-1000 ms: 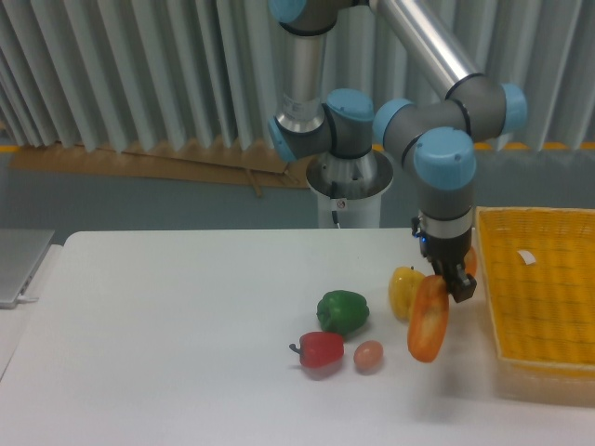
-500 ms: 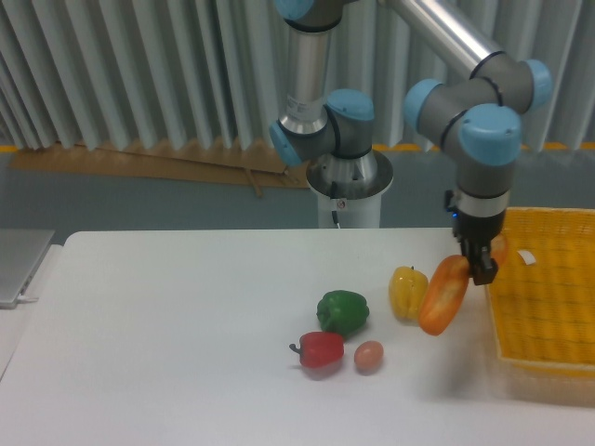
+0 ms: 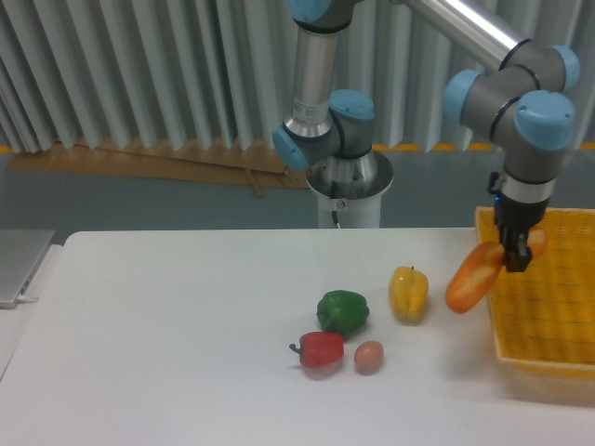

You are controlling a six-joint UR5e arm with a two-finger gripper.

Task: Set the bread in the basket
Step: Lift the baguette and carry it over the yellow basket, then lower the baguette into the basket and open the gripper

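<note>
The bread (image 3: 472,277), an orange-golden glossy baguette, hangs tilted in the air with its lower end toward the camera, right at the left rim of the basket. My gripper (image 3: 514,253) points down and is shut on the bread's upper part. Its far tip shows orange just right of the fingers. The basket (image 3: 547,316), a shallow yellow woven rectangle, lies at the right edge of the table and runs out of the frame. The bread's lower end is still left of the basket's rim, above the white table.
On the table left of the basket lie a yellow pepper (image 3: 408,293), a green pepper (image 3: 342,311), a red pepper (image 3: 321,349) and a small brown egg (image 3: 368,356). The robot's base (image 3: 349,186) stands behind the table. A grey flat object (image 3: 17,265) lies at the far left.
The gripper has carried the bread to the right and upward, from beside the yellow pepper to the basket's left rim. The peppers and the egg have stayed put.
</note>
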